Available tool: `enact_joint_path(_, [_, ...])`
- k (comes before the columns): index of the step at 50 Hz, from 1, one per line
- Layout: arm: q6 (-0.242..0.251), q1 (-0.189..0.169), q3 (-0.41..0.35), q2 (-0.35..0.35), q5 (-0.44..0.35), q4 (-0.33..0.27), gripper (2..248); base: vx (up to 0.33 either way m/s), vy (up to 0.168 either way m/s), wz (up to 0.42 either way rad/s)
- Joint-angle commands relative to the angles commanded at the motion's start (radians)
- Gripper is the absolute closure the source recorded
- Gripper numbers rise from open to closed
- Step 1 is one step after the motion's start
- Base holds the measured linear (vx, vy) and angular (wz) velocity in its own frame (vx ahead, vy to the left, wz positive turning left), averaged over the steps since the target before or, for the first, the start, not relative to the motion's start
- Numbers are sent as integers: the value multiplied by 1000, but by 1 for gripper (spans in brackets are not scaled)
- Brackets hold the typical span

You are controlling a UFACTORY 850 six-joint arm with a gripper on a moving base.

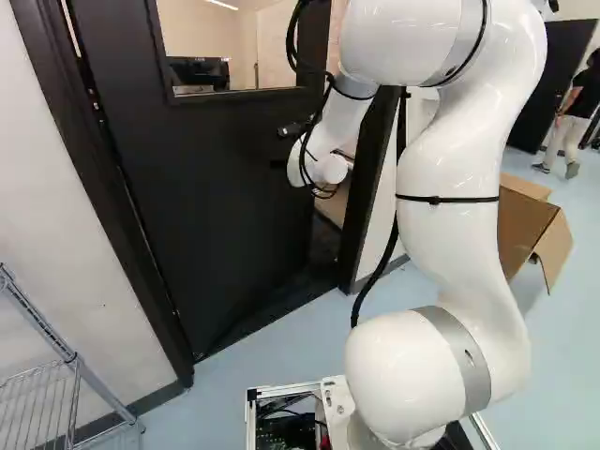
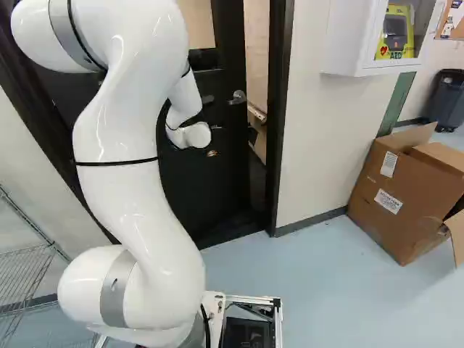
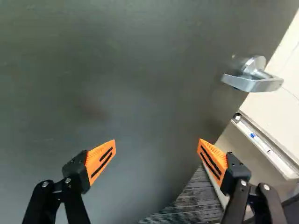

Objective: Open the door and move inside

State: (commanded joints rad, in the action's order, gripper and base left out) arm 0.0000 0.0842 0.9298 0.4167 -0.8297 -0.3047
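Pale blue floor under an open cardboard box

Light is bright and mostly even, with a ceiling light showing through the window of the door. Glare spots the glossy arm; the handle gleams, and soft shadow touches the floor beside the box.

Two behind arm, wrist view facing door

Arm rises upright from its lowest joint, bends over at the top and reaches forward, wrist lowered ahead. Both fingers stand wide apart, tips angled inward.
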Motion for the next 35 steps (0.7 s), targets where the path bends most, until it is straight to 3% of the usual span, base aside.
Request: enact_joint_path(35, [0, 86, 139, 108, 1, -107, 3, 0, 0, 0])
